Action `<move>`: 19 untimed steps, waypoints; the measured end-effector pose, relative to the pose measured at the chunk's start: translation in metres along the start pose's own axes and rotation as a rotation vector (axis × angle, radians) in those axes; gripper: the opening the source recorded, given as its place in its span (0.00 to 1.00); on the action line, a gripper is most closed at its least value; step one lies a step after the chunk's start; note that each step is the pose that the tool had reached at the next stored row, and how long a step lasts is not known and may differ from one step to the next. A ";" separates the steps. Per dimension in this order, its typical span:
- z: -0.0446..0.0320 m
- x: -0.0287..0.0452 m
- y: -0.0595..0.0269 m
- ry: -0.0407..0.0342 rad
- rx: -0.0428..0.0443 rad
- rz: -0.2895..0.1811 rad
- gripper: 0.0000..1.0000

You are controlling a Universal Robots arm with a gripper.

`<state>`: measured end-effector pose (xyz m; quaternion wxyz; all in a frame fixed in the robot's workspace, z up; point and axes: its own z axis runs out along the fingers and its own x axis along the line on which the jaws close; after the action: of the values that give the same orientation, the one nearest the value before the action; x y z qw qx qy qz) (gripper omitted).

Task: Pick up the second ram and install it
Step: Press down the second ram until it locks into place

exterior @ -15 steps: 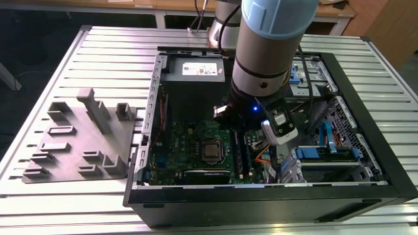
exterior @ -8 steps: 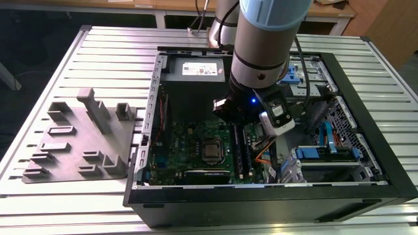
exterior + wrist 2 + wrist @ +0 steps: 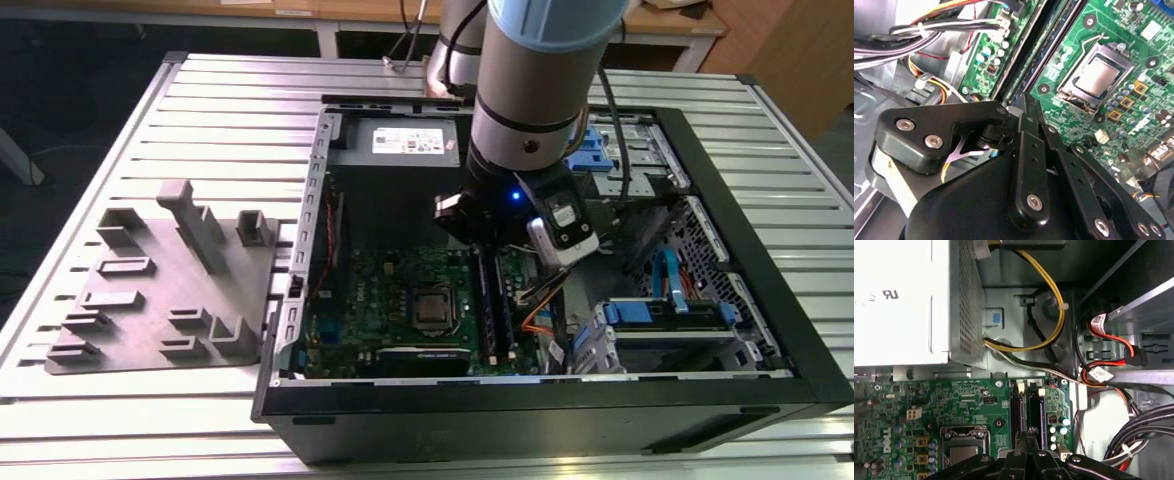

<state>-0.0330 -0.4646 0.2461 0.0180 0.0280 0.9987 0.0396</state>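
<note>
My gripper [image 3: 481, 243] hangs inside the open computer case [image 3: 747, 290], over the end of the memory slots [image 3: 486, 305] nearest the grey power-supply box [image 3: 400, 140]. In both wrist views the black fingers are pressed together, and the gripper [image 3: 1027, 432] [image 3: 1023, 102] is shut. The second ram [image 3: 1035, 410], a dark stick with a bluish edge, stands in a slot of the green motherboard [image 3: 954, 400] just past the fingertips. I cannot tell whether the tips touch it.
The processor socket [image 3: 1094, 75] lies beside the slots. Yellow, black and red cables [image 3: 1046, 330] run from the power supply past the slot ends. Blue drive brackets [image 3: 667, 310] fill the case at the exterior view's right. A grey holder tray [image 3: 147, 300] lies outside at its left.
</note>
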 end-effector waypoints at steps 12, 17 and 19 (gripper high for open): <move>0.0093 0.0005 0.0155 -0.0003 0.0049 0.000 0.07; 0.0098 0.0006 0.0156 -0.0003 0.0047 0.000 0.07; 0.0111 0.0002 0.0155 -0.0003 0.0047 0.000 0.07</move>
<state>-0.0319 -0.4483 0.2362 0.0181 0.0279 0.9988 0.0372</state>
